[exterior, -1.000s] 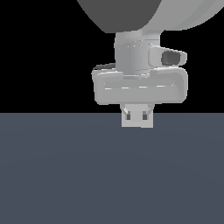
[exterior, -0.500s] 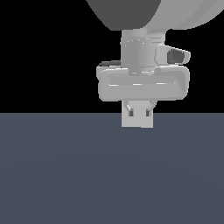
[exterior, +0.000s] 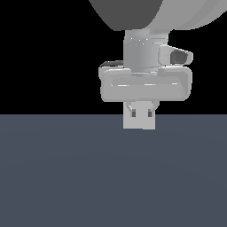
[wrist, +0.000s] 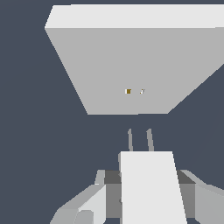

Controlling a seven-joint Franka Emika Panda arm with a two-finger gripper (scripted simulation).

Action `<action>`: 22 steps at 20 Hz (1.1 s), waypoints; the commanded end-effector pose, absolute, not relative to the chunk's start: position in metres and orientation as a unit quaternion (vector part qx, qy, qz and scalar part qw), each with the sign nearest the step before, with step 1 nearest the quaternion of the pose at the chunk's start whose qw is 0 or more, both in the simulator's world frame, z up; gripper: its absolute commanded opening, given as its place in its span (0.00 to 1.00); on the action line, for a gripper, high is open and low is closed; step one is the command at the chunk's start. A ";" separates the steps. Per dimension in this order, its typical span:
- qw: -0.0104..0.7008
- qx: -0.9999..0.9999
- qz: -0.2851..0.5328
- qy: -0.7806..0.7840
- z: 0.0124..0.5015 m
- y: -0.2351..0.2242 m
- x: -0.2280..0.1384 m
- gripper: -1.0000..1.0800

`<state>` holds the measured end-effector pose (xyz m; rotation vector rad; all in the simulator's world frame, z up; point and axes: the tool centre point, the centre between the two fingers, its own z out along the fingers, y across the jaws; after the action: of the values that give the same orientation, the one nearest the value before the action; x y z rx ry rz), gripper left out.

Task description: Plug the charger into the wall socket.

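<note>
End effector (exterior: 140,111) hangs under the arm's pale wrist housing in the exterior view, fingers (exterior: 132,113) pointing down, clamped on the charger (exterior: 139,121); the off-white block sitting right at the line where the black background meets the dark grey desk (exterior: 111,177) is the wall socket. In the wrist view the charger (wrist: 151,186) shows as a pale boxy block between the two fingers (wrist: 85,205), w/ two thin grey prongs (wrist: 140,140) sticking out of its far end. Prongs aim toward the wall socket (wrist: 131,65), a flat pale grey plate w/ two tiny marks (wrist: 134,91) near its centre, one brownish, one lighter. Prong tips stop short of the plate's face; a gap of dark desk shows between them and the plate's near edge, so charger and socket are apart, not touching. Prongs sit roughly in line w/ the marks. Socket is visible in the exterior view. Can't tell whether the charger's underside touches the desk.
</note>
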<state>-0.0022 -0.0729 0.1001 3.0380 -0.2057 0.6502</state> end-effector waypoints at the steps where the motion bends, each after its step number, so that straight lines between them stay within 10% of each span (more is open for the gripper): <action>1: 0.014 0.976 0.209 -0.066 0.100 -0.073 -0.002 0.00; 22: 0.013 0.976 0.208 -0.065 0.100 -0.079 0.047 0.00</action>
<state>0.0457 -0.0791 0.1000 3.0401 -0.2021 0.6487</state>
